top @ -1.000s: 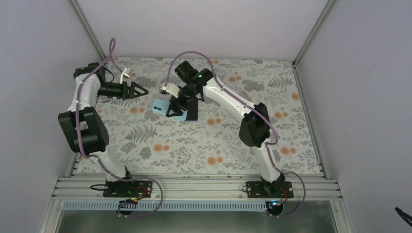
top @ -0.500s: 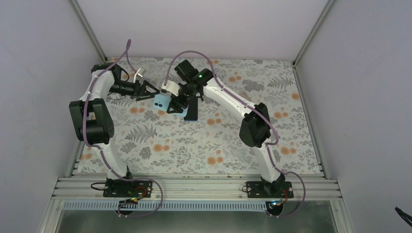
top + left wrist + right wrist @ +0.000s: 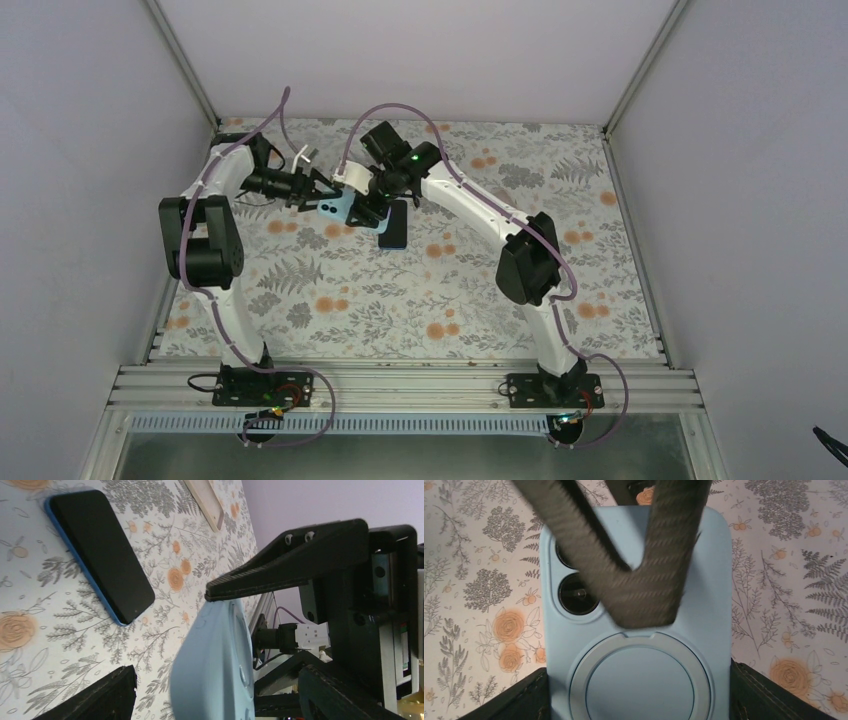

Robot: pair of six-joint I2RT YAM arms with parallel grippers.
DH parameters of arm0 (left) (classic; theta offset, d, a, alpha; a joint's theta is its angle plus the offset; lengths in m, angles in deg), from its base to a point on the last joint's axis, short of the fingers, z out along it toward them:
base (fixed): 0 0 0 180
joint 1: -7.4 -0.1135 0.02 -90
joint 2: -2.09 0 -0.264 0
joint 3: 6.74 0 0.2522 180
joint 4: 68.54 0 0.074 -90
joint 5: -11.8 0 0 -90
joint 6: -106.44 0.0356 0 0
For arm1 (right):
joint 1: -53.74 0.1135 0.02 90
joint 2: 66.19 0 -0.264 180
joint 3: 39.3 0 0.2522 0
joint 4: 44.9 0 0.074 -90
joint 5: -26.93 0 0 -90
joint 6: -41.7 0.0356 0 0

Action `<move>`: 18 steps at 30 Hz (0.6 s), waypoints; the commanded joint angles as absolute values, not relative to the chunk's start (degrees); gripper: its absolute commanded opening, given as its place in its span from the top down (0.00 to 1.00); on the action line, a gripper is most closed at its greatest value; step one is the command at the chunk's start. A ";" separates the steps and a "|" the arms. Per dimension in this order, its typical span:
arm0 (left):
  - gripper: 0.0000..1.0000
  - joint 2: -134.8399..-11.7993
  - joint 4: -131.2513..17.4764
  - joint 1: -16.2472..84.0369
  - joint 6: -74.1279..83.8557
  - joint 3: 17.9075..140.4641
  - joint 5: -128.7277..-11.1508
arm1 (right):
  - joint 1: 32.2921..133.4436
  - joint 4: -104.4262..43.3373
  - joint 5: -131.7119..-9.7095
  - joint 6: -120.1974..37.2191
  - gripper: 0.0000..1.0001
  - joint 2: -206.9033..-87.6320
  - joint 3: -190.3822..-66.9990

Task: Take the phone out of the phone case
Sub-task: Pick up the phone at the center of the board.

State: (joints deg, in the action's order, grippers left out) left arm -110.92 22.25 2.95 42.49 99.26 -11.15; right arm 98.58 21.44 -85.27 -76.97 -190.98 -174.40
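The flower-patterned table [image 3: 450,290] fills the middle of the top view. The two grippers meet in its upper centre.

The right gripper [image 3: 352,210] grips the phone [image 3: 330,208] and holds it above the table. In the right wrist view its fingers [image 3: 769,695] press on the phone's two long edges at the bottom of the frame. The phone's pale blue back faces that camera, showing a round ring and two lenses.

The left gripper [image 3: 322,192] comes in from the left of the top view, and its jaws are open around the phone's end. In the left wrist view the upper finger [image 3: 280,565] is the right gripper's, on the phone's long edge. The left gripper's own finger, at lower left, stands apart from the phone.

A dark phone [image 3: 393,228] with a blue rim lies flat, screen up, just right of the grippers in the top view.

The case [image 3: 205,505] shows in both wrist views. It is around the phone that the right gripper holds.
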 commanded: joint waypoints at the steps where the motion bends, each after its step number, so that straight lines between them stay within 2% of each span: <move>1: 0.21 -110.55 22.53 4.47 41.23 100.28 -9.00 | 97.63 17.33 -84.17 -77.59 0.48 -188.46 -174.44; 5: 0.36 -110.58 22.93 4.49 41.39 100.53 -7.88 | 97.42 16.49 -83.32 -77.48 0.48 -188.58 -174.21; 10: 0.42 -111.59 22.99 4.48 40.72 100.51 -6.95 | 97.42 16.25 -82.82 -77.71 0.49 -188.62 -174.10; 13: 0.49 -111.94 23.02 4.66 40.61 100.60 -6.75 | 97.42 16.06 -82.53 -77.81 0.49 -188.51 -173.83; 16: 0.59 -112.20 22.96 4.87 40.53 100.78 -6.85 | 97.42 15.97 -82.60 -77.74 0.49 -188.64 -173.90; 18: 0.70 -112.22 22.99 5.11 40.54 100.88 -7.09 | 97.47 15.92 -82.72 -77.67 0.49 -188.66 -174.15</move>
